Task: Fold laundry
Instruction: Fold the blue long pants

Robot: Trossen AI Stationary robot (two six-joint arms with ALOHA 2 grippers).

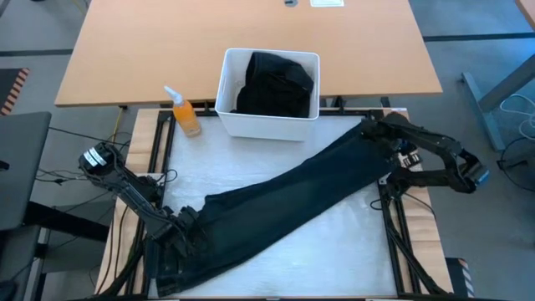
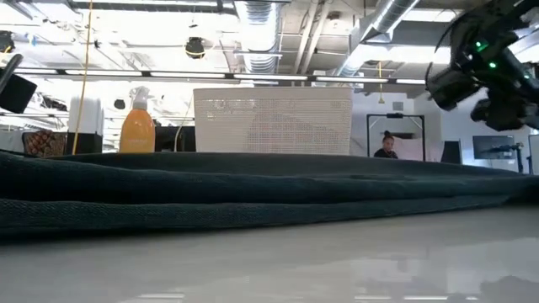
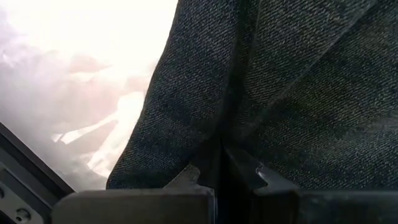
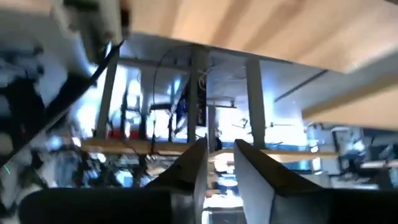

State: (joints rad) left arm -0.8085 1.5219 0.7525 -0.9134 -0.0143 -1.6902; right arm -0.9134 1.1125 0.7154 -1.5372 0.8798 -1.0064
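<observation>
Left gripper sits low at my near left corner, pinched shut on a fold of the trousers; in its wrist view the two fingertips meet with dark twill bunched between them. I see the right gripper lifted off the cloth at the far right end of the trousers, beside the bin's right corner. Its fingers stand a narrow gap apart with nothing between them, and its wrist camera looks out under the wooden tabletop into the room.

I see the trousers lying in a long diagonal band across the white mat, from the near left corner up to the far right, flat and doubled on themselves in the low view. More dark clothing is heaped inside the white bin, which stands at the far edge of the mat, touching the wooden table behind it. An orange spray bottle stands just left of the bin, apart from the trousers. From table height the folded trousers fill the foreground, with bin and bottle rising behind them. A person shows far back in the room.
</observation>
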